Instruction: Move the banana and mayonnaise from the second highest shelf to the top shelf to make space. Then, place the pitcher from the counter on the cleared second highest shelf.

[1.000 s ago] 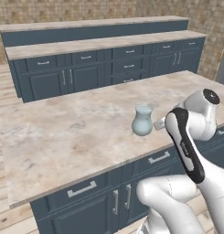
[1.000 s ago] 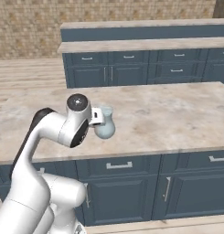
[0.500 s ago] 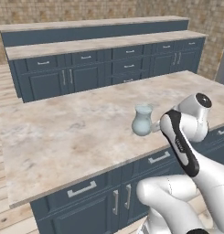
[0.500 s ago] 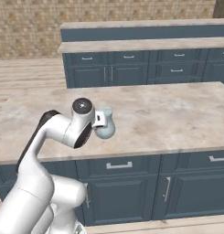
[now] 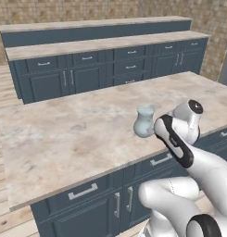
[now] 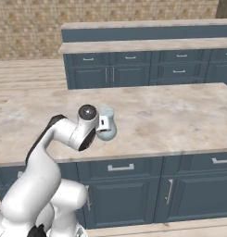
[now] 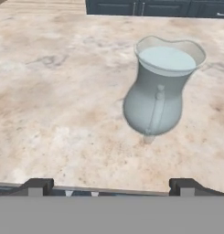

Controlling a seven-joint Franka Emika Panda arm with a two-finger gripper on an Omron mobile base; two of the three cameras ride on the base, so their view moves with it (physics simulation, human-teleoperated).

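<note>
The pitcher [image 5: 143,122] [image 6: 107,124] [image 7: 159,89], clear pale bluish glass with a flared neck, stands upright on the beige marbled counter [image 5: 73,134] [image 6: 170,115] [image 7: 54,91]. Its handle faces the hand camera. My gripper [image 7: 111,185] is open, with nothing between its widely spread fingertips [image 7: 38,185]. It sits near the counter's front edge, just short of the pitcher and slightly to its left in the hand view. From the right base view the hand reaches right up to the pitcher's side. The banana, mayonnaise, second highest shelf and top shelf are out of view.
Dark blue cabinets with silver bar handles [image 6: 119,167] run under the counter. Two stepped rows of blue cabinets [image 5: 105,65] [image 6: 147,65] stand behind it across a wooden floor. A brick wall [image 6: 31,28] closes the back.
The arm has swung in closer to the pitcher. The pitcher has stayed in place and the gripper has stayed open.
</note>
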